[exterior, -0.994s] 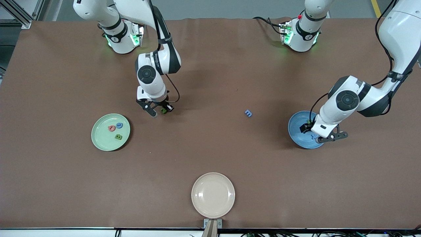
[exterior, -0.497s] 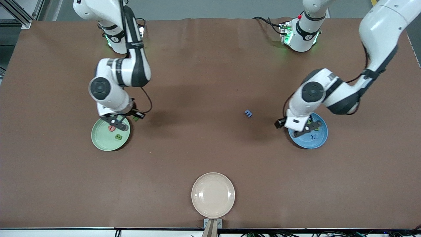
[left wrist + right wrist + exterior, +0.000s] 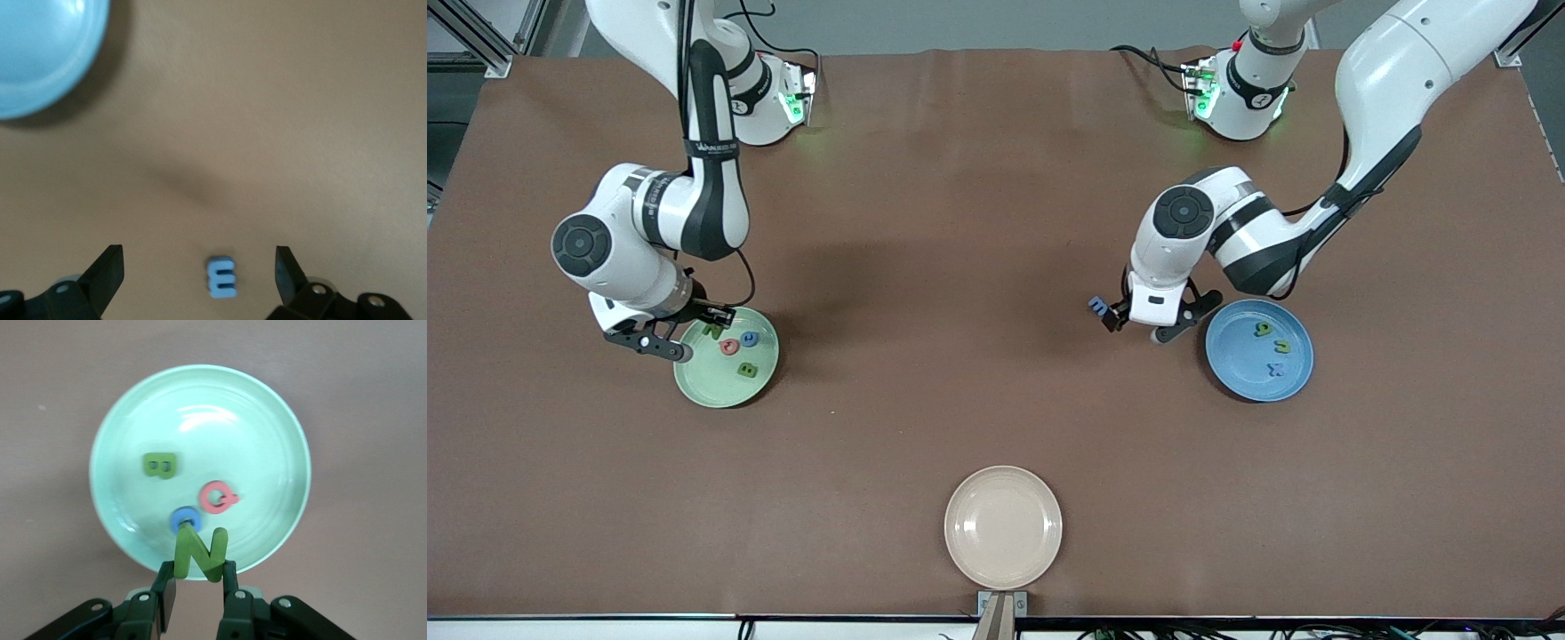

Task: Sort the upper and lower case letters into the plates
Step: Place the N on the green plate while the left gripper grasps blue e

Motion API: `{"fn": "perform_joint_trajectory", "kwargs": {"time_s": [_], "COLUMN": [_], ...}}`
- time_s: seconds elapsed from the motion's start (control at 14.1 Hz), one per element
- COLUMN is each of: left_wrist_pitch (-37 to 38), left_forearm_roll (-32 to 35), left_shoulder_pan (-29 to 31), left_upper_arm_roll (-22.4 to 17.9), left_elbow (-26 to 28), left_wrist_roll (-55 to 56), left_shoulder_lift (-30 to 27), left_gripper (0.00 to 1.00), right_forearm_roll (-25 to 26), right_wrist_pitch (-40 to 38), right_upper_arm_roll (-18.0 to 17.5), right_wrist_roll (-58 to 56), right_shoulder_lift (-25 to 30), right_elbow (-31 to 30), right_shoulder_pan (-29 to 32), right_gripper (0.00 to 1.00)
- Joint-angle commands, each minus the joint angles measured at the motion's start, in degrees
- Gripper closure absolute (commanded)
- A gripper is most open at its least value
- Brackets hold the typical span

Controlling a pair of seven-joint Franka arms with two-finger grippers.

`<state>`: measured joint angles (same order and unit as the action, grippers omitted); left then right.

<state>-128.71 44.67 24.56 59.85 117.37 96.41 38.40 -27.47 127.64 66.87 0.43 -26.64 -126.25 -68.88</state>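
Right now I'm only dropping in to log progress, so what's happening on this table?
Letters are being sorted into two plates. The right gripper holds a green N over the mint green plate, which has a green B, pink Q and a blue letter. The left gripper, open, hangs over the blue m on the table beside the blue plate.

Green foam N [image 3: 200, 553], green B [image 3: 161, 465] and pink Q [image 3: 217, 497] over mint plate [image 3: 267, 427], blue m [image 3: 221, 277] on table
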Motion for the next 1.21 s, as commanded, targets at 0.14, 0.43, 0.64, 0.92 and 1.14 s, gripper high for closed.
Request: {"fn": "perform_joint_trajectory", "kwargs": {"time_s": [0.14, 0.43, 0.64, 0.92, 1.14], "left_wrist_pitch": [-6.9, -7.2, -7.3, -7.3, -7.3], "left_forearm_roll": [0.2, 0.2, 0.2, 0.3, 0.3], "left_shoulder_pan": [-8.2, -8.8, -9.1, -10.8, -11.7], "left_upper_arm_roll": [-7.2, -7.4, -7.7, -9.6, -10.5], "left_elbow": [-0.4, 0.0, 0.1, 0.1, 0.0], "left_wrist_roll": [5.1, 5.1, 5.1, 5.1, 5.1], "left_shoulder_lift": [1.3, 2.5, 3.6, 4.2, 4.2], "left_gripper": [0.00, 0.06, 0.24, 0.31, 0.33], "right_forearm_roll": [0.0, -0.1, -0.1, -0.1, -0.1], "right_wrist_pitch": [3.5, 4.1, 4.2, 4.1, 4.0], "right_upper_arm_roll": [-9.5, -16.8, -18.2, -18.3, -18.6], "right_wrist_roll": [-1.5, -3.6, -3.6, -3.6, -3.5], "right_shoulder_lift": [0.5, 0.5, 0.1, -0.6, -1.1], "right_elbow": [-1.0, -0.9, -0.9, -0.9, -0.9], "right_shoulder_pan": [9.9, 18.2, 19.5, 20.0, 20.2], "right_gripper": [1.00, 0.99, 0.98, 0.92, 0.90]}}
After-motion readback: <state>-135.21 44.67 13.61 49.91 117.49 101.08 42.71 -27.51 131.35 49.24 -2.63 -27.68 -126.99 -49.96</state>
